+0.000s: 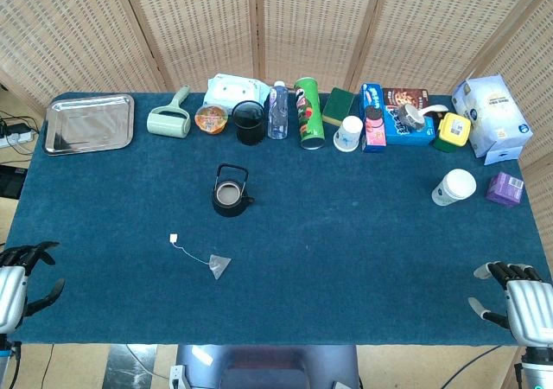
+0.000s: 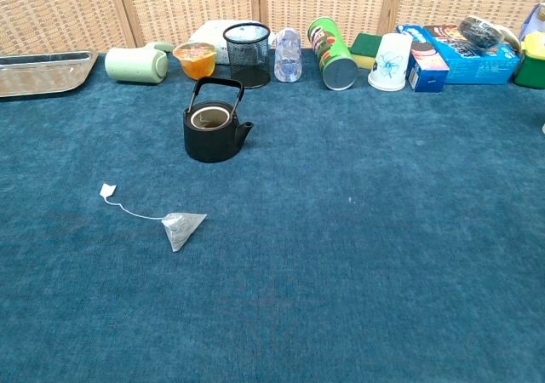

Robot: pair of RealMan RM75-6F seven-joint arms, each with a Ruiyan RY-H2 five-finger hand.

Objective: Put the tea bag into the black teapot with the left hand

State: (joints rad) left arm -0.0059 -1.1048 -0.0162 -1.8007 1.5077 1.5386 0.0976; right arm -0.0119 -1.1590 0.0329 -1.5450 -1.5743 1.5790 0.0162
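Note:
A black teapot (image 1: pixel 232 192) (image 2: pixel 213 130) stands lidless on the blue cloth, handle up, spout toward the right. A pyramid tea bag (image 1: pixel 219 266) (image 2: pixel 182 227) lies flat nearer the front, its string running left to a small white tag (image 1: pixel 174 238) (image 2: pixel 107 191). My left hand (image 1: pixel 19 278) hovers at the table's front left corner, fingers spread, holding nothing, well left of the tea bag. At the front right corner my right hand (image 1: pixel 518 298) is also empty with fingers apart. Neither hand shows in the chest view.
A metal tray (image 1: pixel 89 123) sits at the back left. Along the back edge stand a green roller (image 1: pixel 169 118), a black mesh cup (image 1: pixel 250 122), a water bottle (image 1: pixel 277 110), a green chip can (image 1: pixel 309 113), cups and boxes. A white cup (image 1: pixel 453 187) and purple box (image 1: pixel 505 188) sit right.

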